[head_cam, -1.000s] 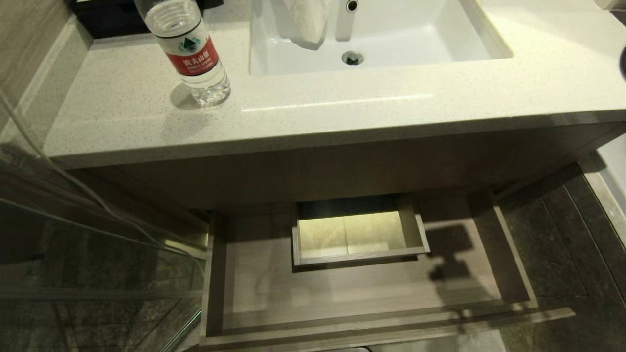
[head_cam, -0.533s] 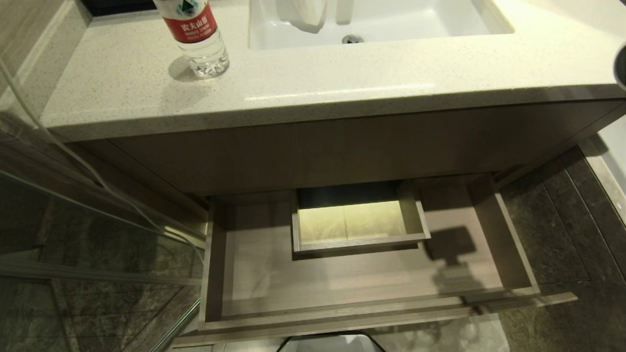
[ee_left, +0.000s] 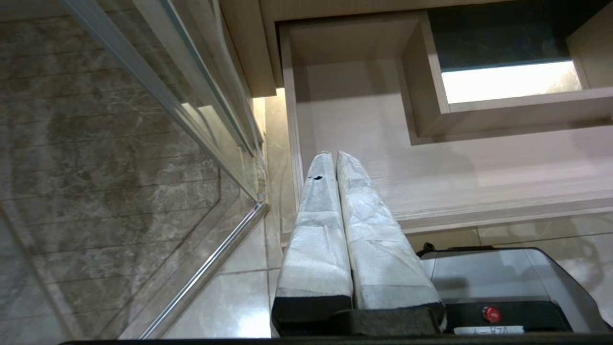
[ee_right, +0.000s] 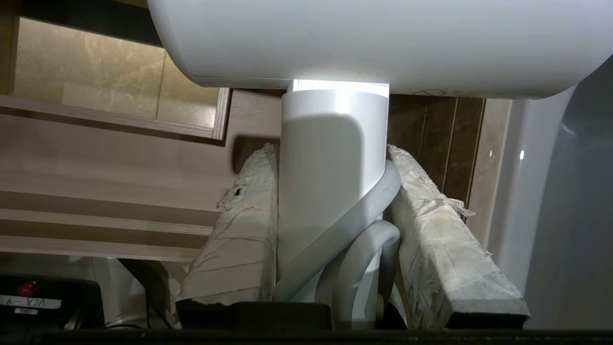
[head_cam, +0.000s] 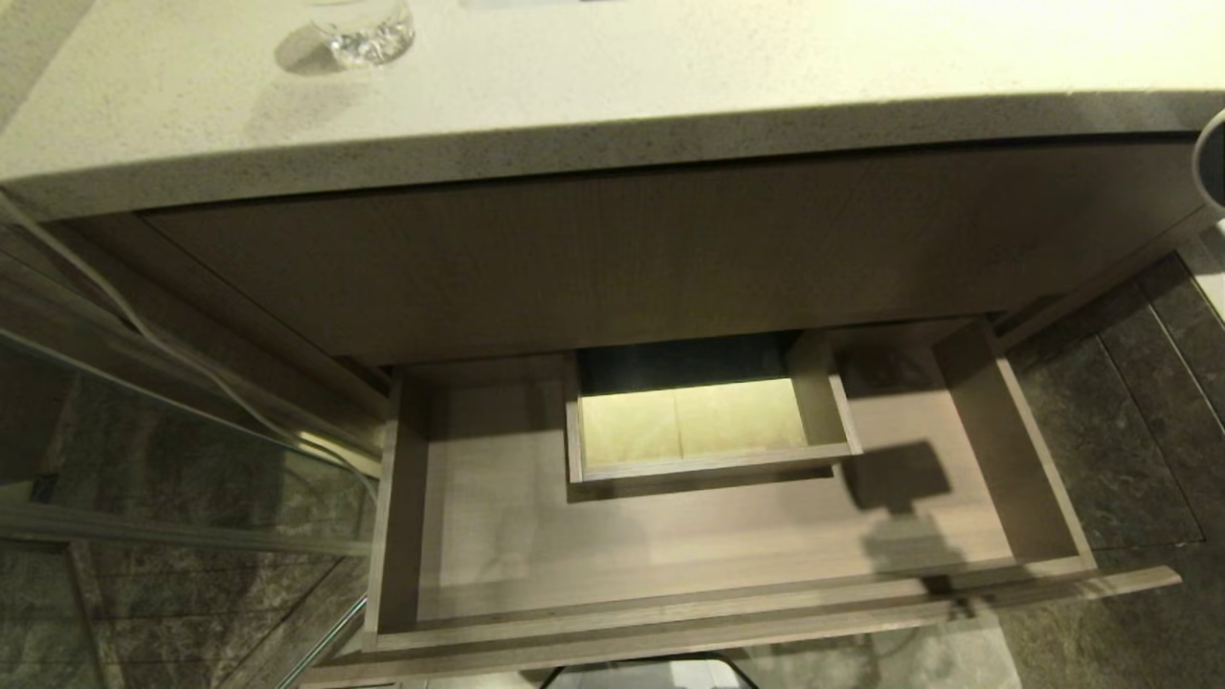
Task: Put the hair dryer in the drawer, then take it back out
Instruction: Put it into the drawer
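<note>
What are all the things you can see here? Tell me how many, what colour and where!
hair dryer: one, white, gripped by its handle above the open drawer's right end
cord: one, white, looped against the handle between the fingers
drawer: one, light wood, pulled open under the counter, nothing lying in it
boxed cutout: one, light wood, at the drawer's back middle
counter: one, speckled off-white, above the drawer
water bottle: one, clear, only its base showing, on the counter's left
glass panel: one, clear, left of the drawer
floor: dark marbled tiles
left gripper: shut, empty, near the drawer's left end
right gripper: holding the dryer

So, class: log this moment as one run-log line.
right gripper: shut on hair dryer | drawer: open | left gripper: shut, idle
</note>
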You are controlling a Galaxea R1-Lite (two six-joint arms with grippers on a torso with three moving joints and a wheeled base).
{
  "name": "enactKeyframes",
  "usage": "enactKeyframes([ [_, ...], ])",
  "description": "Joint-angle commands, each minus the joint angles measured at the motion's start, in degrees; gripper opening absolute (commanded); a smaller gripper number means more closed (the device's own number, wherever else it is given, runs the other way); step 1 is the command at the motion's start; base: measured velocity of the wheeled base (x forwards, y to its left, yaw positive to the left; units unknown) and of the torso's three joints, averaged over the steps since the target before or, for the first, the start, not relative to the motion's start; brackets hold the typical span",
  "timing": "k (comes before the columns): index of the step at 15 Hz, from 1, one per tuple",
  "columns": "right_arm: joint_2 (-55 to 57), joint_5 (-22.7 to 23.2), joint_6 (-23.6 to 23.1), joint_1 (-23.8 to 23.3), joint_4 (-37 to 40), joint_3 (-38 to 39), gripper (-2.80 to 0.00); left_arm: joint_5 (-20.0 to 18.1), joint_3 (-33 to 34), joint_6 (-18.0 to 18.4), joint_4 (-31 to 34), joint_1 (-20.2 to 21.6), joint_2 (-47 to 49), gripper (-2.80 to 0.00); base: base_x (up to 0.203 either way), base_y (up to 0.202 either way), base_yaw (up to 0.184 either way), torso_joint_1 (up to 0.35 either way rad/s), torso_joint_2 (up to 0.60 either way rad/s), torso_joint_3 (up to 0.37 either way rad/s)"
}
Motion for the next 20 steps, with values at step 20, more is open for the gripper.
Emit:
enactKeyframes([
  [20,13.98,0.14,-0.22,-0.08,0.40,5.07,-2.80,0.00,-0.01,0.00,-0.08,0.01,0.00,-2.80,0.000,0.000,0.000,-0.252,0.45,0.197],
])
